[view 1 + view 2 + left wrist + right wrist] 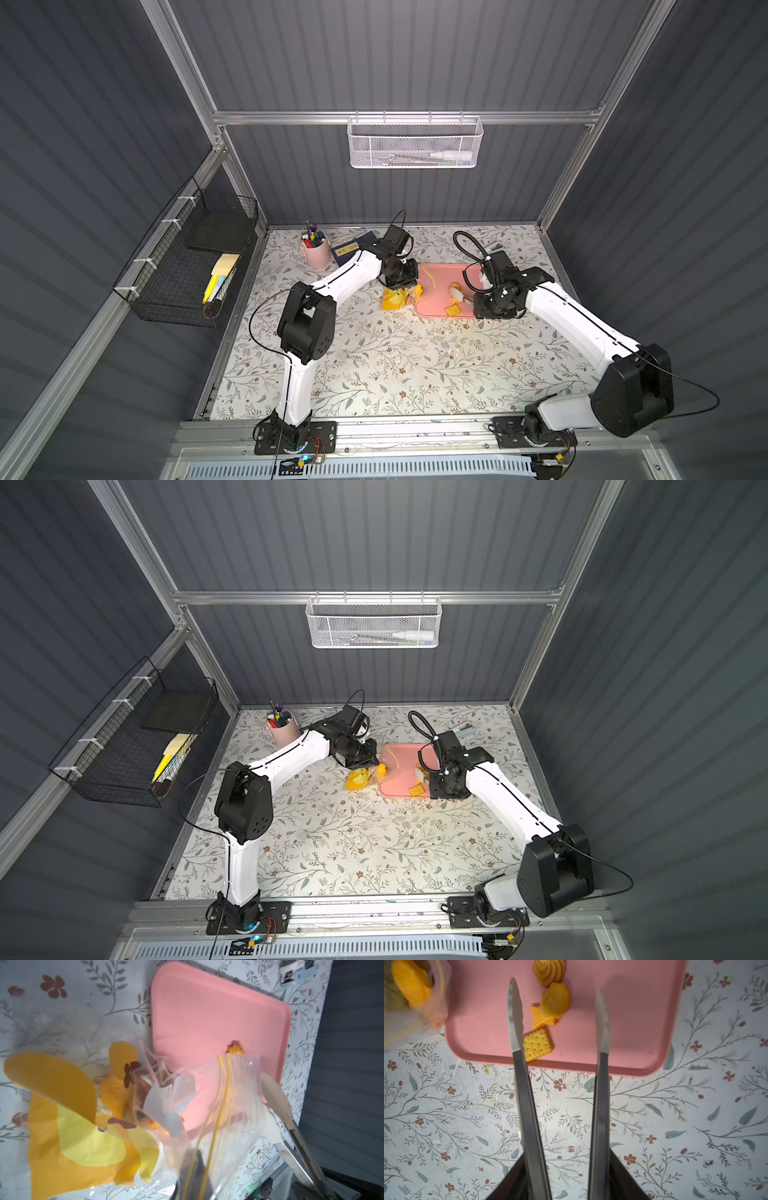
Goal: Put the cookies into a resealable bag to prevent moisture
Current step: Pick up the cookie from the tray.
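Some cookies (554, 999) bagged, three left on the pink tray (633, 1022).
The left jaws were pressed together on the mouth edge of the resealable bag (234, 1093), which sat on the desk (467, 1115) at 9 o'clock of the tray with at least one orange piece inside. The right jaws gripped the tongs (527, 1105), whose tips stood spread and empty above the tray. In both top views the three cookies lay from near the tray's middle toward its 6 o'clock. I judged that moving them and sealing the bag remained.
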Controlling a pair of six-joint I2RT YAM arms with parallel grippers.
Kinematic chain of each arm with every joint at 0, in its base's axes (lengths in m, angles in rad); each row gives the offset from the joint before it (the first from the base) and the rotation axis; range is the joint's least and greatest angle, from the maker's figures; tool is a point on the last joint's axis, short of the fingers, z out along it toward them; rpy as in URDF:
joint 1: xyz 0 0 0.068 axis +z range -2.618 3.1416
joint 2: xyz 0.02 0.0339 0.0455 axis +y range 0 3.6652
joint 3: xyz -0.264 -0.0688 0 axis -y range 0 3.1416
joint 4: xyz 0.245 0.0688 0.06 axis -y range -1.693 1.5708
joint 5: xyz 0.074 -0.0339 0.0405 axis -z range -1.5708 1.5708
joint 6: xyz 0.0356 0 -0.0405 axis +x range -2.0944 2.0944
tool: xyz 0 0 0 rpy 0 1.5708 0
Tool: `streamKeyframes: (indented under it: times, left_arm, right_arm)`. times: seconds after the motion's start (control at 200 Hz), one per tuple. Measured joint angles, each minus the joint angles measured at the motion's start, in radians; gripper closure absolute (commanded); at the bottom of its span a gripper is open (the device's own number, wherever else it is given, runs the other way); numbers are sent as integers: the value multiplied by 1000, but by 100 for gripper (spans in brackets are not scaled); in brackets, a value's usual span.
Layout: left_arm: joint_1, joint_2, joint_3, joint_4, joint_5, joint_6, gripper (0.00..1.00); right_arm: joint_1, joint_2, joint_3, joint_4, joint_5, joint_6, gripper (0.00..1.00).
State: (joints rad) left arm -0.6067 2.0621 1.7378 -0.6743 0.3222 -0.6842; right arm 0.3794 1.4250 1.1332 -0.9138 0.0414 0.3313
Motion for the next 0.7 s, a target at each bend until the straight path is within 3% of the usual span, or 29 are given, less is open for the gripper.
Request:
streamKeyframes:
  times: [0.17,0.32,0.7]
  left_arm:
    - [0,4,-26,3,19,0,100]
    - [0,5,-31,17,27,0,100]
    - [0,6,-44,33,42,-4,100]
  right_arm:
    - [47,72,8,-24,46,-3,50]
    - [58,114,21,-53,93,-10,60]
    - [58,25,60,-97,116,-22,70]
